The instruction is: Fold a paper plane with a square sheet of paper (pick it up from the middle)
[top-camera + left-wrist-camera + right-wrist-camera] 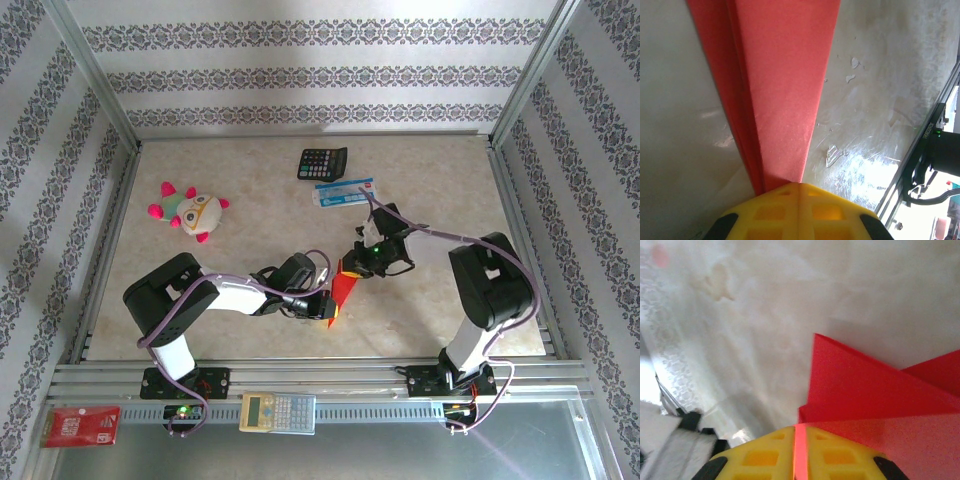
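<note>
The red paper (342, 290) sits just below the middle of the top view, already creased into a long, narrow wedge of several layers. In my left wrist view the paper (785, 90) runs from the bottom centre up to the top edge, widening as it goes, with a sharp fold line down its left side. My left claw (799, 192) is pressed together on the narrow end, and the paper comes out from between the yellow pads. My right claw (800, 442) pinches another edge. A thin red strip shows between its pads at the bottom of that view, and folded flaps (865, 385) fan out to the right.

From above, my left claw (327, 308) is at the paper's lower left and my right claw (352, 268) at its upper right. The beige table (450, 200) lies beneath. I cannot tell whether the paper touches it.

I judge this to be mid-fold: the centre crease and first flaps look made, but the wings are not yet turned down. The next move calls for one claw to anchor the crease while the other lets go and takes a flap. The layers need to stay lined up, and I should not pull both ways on such thin paper.
</note>
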